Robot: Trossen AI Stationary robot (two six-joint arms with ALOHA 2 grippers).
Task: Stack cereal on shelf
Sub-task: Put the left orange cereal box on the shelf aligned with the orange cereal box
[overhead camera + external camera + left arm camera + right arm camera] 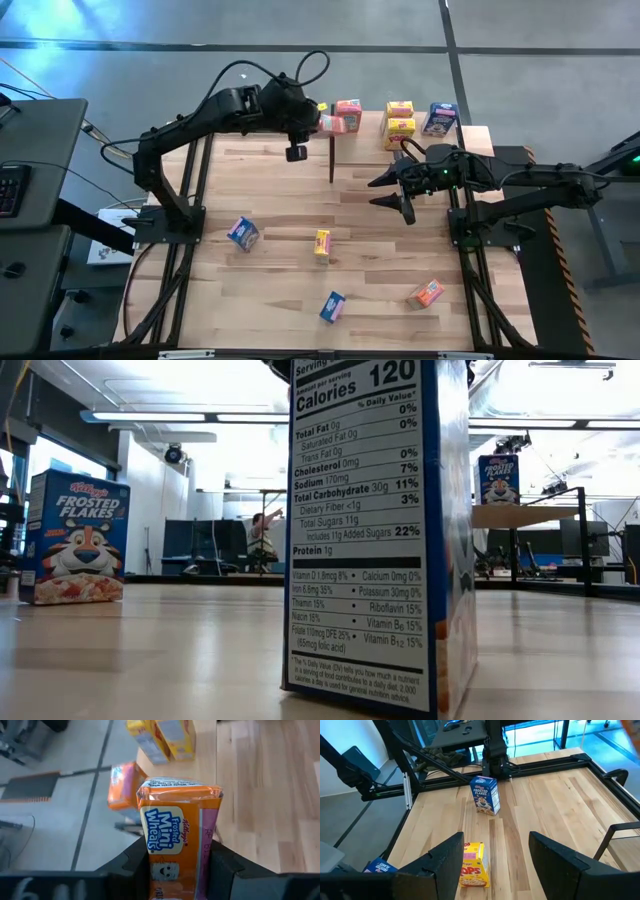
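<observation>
1. We open on the big plank tabletop (380,260), the widest thing in the high view, with both arms reaching in over it.
2. Up at twelve o'clock sits the shelf (475,135), a small light-wood board along the far edge.
3. The left arm stretches toward twelve o'clock, and its left gripper (322,122) is clamped tight on an orange-pink cereal box (175,835) at the shelf's left end; in the wrist view the dark fingers (225,870) press both sides of that Frosted Mini-Wheats carton.
4. Over at three o'clock the right arm hangs above the table, and the right gripper (492,857) stands about half open with nothing between its jaws.
5. On the shelf we count another orange-pink box (348,107) just beside the held one, two yellow boxes (400,120) close together, and a blue box (441,118) to their right.
6. Loose on the tabletop: a blue box (243,233) at nine o'clock, a yellow box (322,243) near centre, another blue one (333,306) at six o'clock, and an orange-pink box (426,293) at five o'clock.
</observation>
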